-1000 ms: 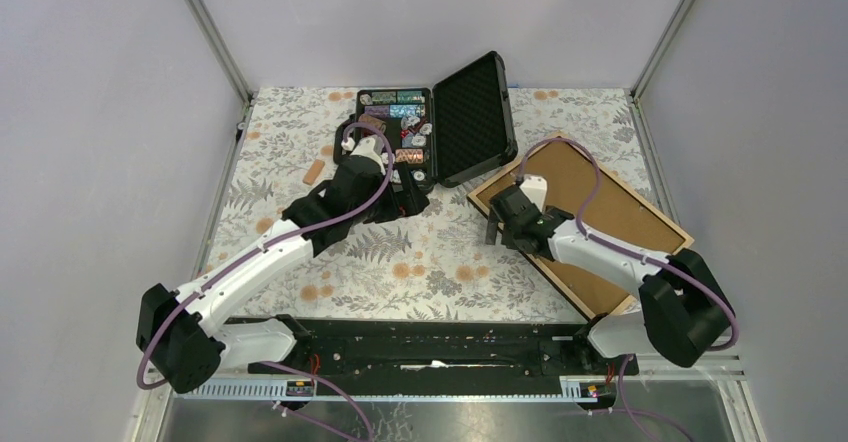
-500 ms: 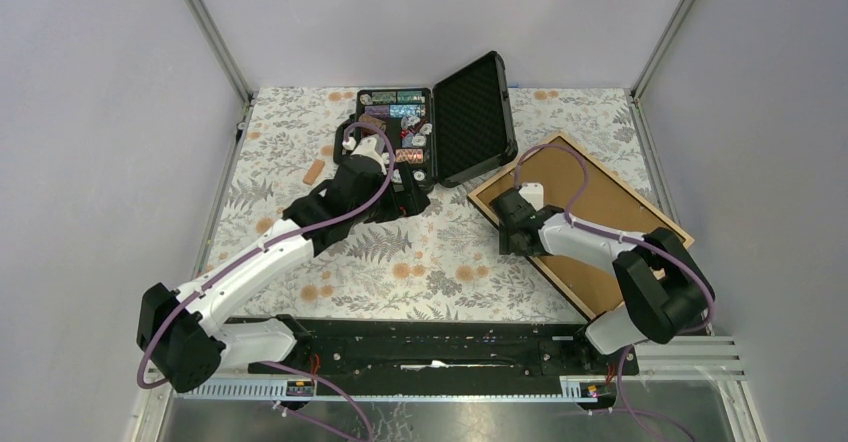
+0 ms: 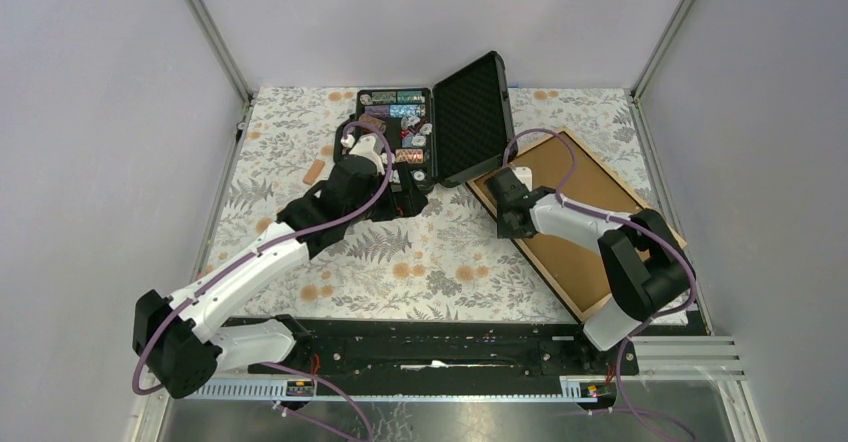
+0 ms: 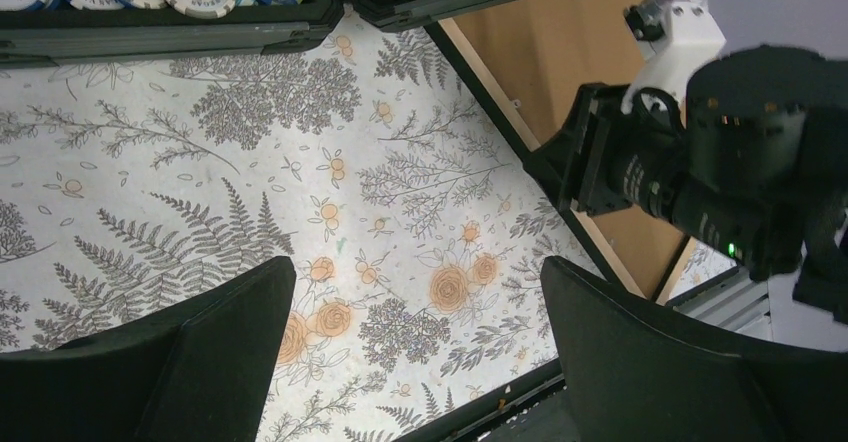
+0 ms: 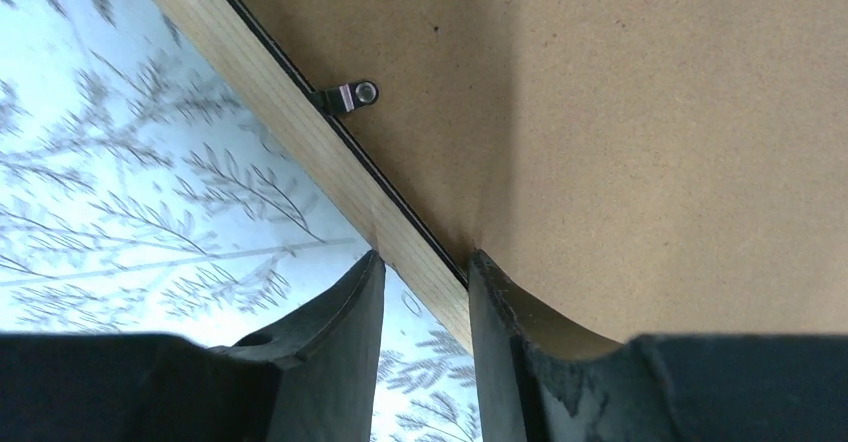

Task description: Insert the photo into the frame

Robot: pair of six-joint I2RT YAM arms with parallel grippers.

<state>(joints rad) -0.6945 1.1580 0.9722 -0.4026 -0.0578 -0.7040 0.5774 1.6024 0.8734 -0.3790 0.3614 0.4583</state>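
The frame [image 3: 600, 197] lies back side up on the right of the table, a light wood rail round brown backing board. My right gripper [image 3: 504, 224] sits at its near-left edge. In the right wrist view the right gripper [image 5: 425, 262] straddles the wood rail [image 5: 300, 132], one finger outside it and the other pressed on the board, both touching. A metal clip [image 5: 345, 95] sits on the rail further along. My left gripper [image 3: 405, 200] hangs open over the flowered cloth, and in its own view the left gripper [image 4: 415, 292] has nothing between its fingers. The photo is out of view.
An open black case of poker chips [image 3: 440, 127] stands at the back centre, its lid close to the frame's far-left corner. A small peach-coloured piece [image 3: 314, 172] lies on the cloth at left. The arms' black base rail [image 3: 430, 347] runs along the near edge.
My right gripper has dropped onto the frame's left edge and narrowed its jaws round the rail; the right arm has swung left. The frame has shifted slightly. The left arm has barely moved.
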